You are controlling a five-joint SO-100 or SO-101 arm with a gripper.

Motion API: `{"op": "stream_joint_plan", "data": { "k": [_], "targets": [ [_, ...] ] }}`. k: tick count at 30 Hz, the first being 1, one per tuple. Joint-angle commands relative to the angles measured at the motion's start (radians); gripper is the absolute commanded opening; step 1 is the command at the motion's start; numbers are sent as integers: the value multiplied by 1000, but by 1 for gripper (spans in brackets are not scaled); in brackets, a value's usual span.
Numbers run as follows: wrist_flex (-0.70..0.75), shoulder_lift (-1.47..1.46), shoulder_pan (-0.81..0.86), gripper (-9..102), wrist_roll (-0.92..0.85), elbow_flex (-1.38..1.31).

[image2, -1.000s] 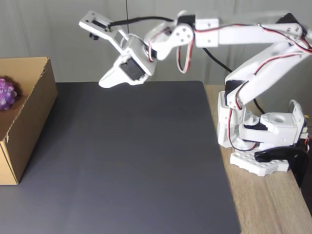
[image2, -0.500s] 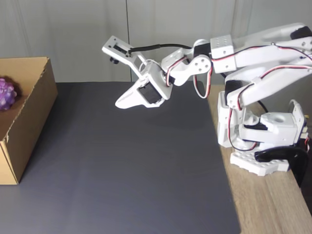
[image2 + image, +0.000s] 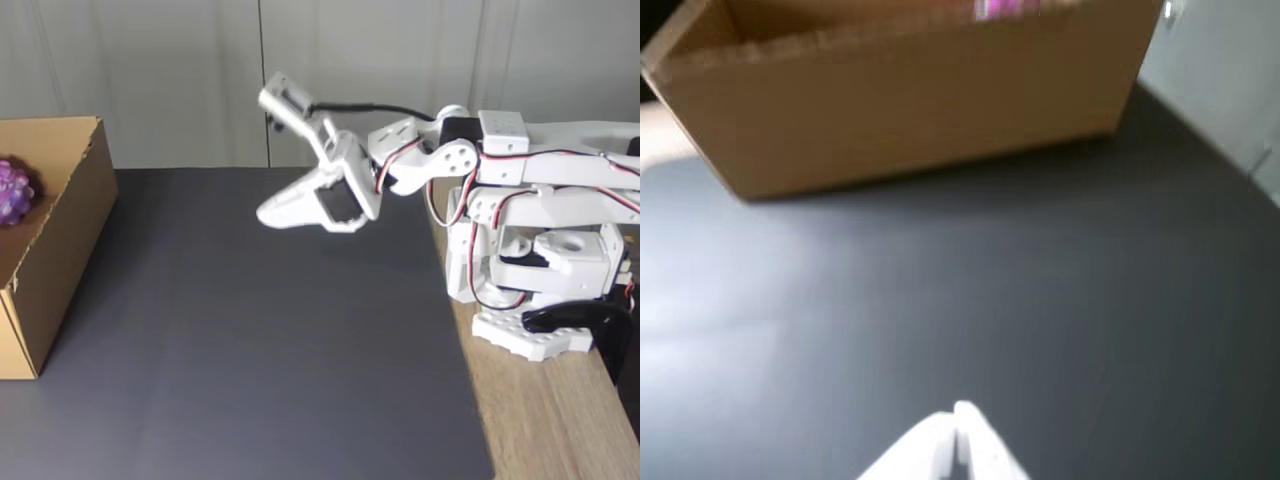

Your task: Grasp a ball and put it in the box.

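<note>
The bumpy purple-pink ball lies inside the brown cardboard box at the left edge of the fixed view. In the wrist view the box spans the top, with a pink sliver of the ball showing over its rim. My white gripper hangs above the dark mat, right of centre and far from the box. Its fingers are shut together with nothing between them; in the wrist view the gripper shows as a closed tip at the bottom edge.
A dark grey mat covers most of the table. The arm's white base stands on the wooden tabletop at the right. A pale wall runs behind.
The arm has folded back toward its base, carrying the shut gripper right and lower, away from the box. The ball has stayed in the box.
</note>
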Motion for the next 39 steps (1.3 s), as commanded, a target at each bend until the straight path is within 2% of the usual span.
{"op": "stream_joint_plan", "data": {
  "k": [1, 8, 30, 39],
  "targets": [
    [29, 28, -3, 0, 0, -6],
    [137, 28, 12, 0, 0, -6],
    [681, 28, -77, 0, 5, -6],
    [799, 28, -129, 0, 11, -6]
  ]
}}
